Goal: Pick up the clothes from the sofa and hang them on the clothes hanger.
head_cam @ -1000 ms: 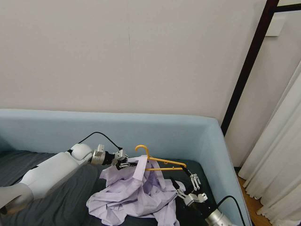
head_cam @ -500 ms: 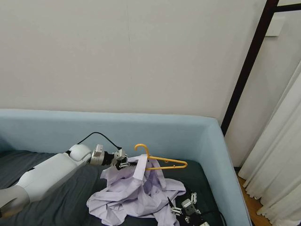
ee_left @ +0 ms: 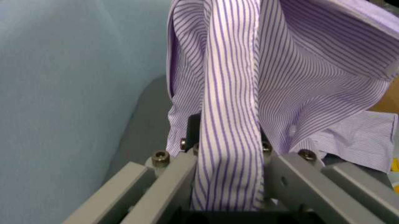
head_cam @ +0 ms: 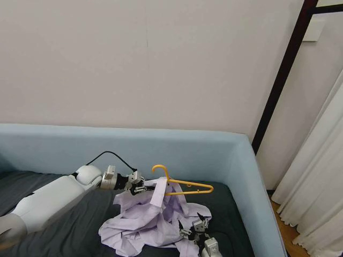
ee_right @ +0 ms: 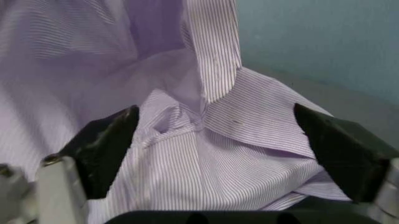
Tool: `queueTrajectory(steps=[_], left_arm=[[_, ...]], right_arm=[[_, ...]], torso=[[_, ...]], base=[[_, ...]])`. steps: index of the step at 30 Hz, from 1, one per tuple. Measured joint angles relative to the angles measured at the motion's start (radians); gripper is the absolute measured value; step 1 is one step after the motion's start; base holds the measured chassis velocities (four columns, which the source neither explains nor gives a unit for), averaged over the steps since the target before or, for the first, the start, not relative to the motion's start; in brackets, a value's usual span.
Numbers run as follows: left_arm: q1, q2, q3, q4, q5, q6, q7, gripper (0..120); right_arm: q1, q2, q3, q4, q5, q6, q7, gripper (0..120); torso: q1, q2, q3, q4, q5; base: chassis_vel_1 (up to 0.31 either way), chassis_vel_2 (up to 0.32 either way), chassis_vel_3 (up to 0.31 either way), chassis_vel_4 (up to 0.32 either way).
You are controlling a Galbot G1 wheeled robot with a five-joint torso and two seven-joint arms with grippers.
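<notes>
A purple striped shirt (head_cam: pixel 144 224) lies crumpled on the dark sofa seat (head_cam: pixel 64 225). A yellow hanger (head_cam: pixel 185 185) sits in its raised top part, hook up. My left gripper (head_cam: pixel 138 186) reaches in from the left and is shut on a strip of the shirt (ee_left: pixel 227 116) just beside the hanger's hook. In the left wrist view the left gripper (ee_left: pixel 227 156) has the striped band pinched between its fingers. My right gripper (head_cam: pixel 195 230) stands open at the shirt's near right edge. Its black pads (ee_right: pixel 103 144) are wide apart with the shirt's collar (ee_right: pixel 218 140) between them.
The light blue sofa back (head_cam: pixel 161 147) and right armrest (head_cam: pixel 252 198) wall in the seat. Behind the sofa is a plain wall. White curtains (head_cam: pixel 321 182) and a dark post (head_cam: pixel 281 75) stand to the right.
My right gripper has moved from the seat's right side leftward and down onto the shirt's edge. The left gripper, shirt strip and hanger have shifted slightly left.
</notes>
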Motion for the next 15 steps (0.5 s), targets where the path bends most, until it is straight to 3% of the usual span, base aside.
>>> queueTrajectory(steps=[15], left_arm=[[-0.004, -0.011, 0.005, 0.004, -0.002, 0.014, 0.006, 1]], right_arm=[[0.037, 0.089, 0.034, -0.112, 0.021, -0.002, -0.001, 77]], torso=[[0.0, 0.0, 0.0, 0.0, 0.0001]], base=[[0.0, 0.0, 0.0, 0.0]])
